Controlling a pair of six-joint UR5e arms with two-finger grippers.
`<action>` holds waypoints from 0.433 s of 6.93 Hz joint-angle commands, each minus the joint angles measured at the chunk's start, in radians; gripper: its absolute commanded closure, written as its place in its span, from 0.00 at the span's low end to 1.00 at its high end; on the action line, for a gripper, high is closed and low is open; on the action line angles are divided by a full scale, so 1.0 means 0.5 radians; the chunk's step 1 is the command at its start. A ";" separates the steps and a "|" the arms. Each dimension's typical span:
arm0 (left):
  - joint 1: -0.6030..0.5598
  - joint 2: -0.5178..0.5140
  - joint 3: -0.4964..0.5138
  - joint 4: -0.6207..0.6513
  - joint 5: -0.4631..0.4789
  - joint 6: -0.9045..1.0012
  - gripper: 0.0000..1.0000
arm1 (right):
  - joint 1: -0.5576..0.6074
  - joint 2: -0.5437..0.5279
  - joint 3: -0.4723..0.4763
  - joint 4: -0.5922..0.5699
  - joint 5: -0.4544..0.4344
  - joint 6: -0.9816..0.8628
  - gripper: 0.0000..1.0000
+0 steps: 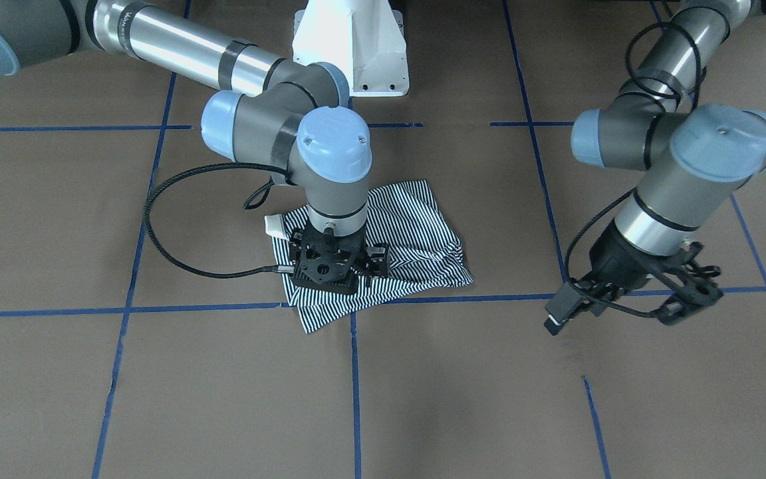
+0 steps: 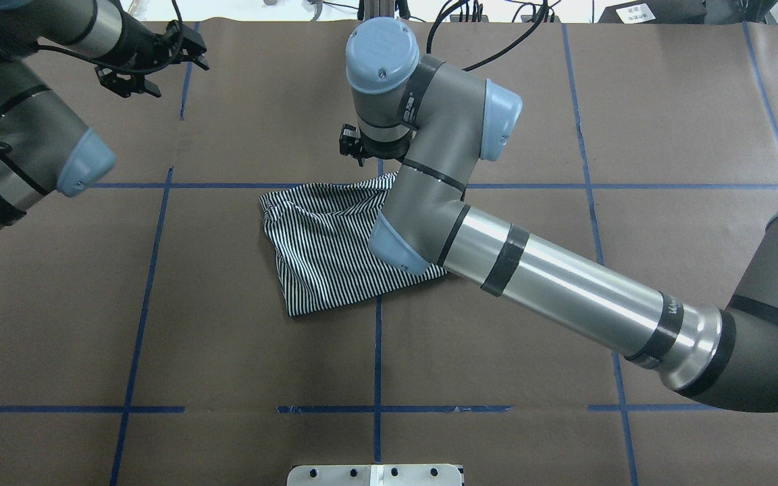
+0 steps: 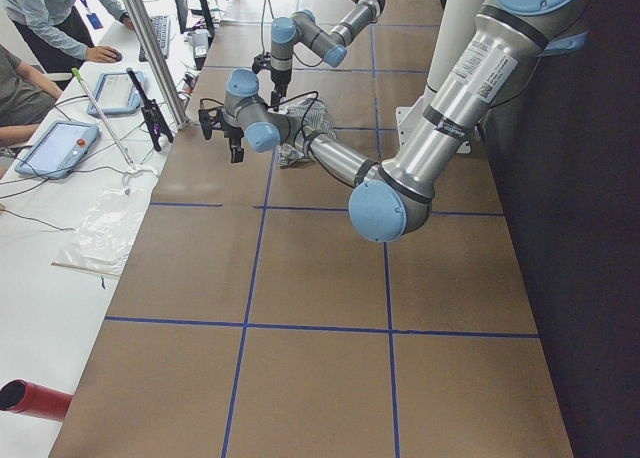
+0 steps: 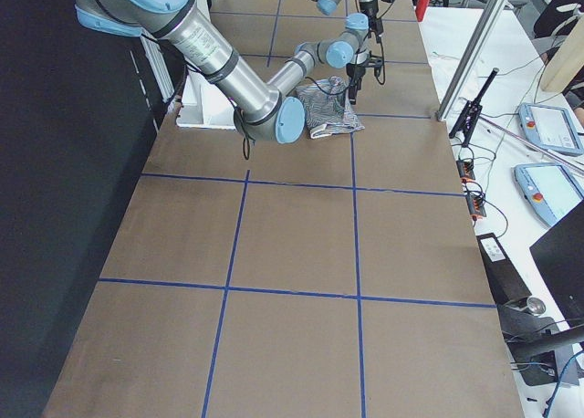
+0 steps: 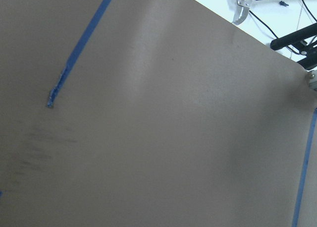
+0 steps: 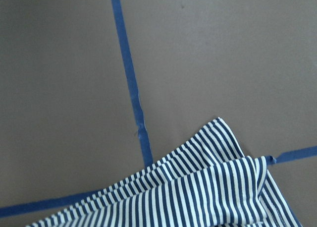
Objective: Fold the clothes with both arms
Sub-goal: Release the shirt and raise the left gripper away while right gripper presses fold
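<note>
The clothes are one navy-and-white striped shirt (image 1: 416,233) lying as a rumpled folded bundle mid-table (image 2: 321,250), with its white collar (image 1: 275,226) poking out at one side. My right gripper (image 1: 331,274) hovers over the shirt's edge farthest from the robot, with its fingers under the wrist (image 2: 355,145). Only a striped corner (image 6: 213,187) shows in the right wrist view, and nothing is held. My left gripper (image 1: 689,299) hangs open over bare table, well away from the shirt (image 2: 139,77). Brown paper fills most of the left wrist view.
Brown paper with blue tape lines (image 2: 377,351) covers the table. The white pedestal base (image 1: 350,46) stands at the robot's edge. Along the table's far side run a desk with tablets (image 3: 60,148), cables, a metal post (image 3: 150,48) and seated people (image 3: 50,18).
</note>
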 commanded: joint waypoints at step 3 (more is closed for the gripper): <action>-0.185 0.119 -0.044 0.009 -0.137 0.216 0.00 | -0.134 0.013 -0.139 -0.042 -0.222 -0.415 0.00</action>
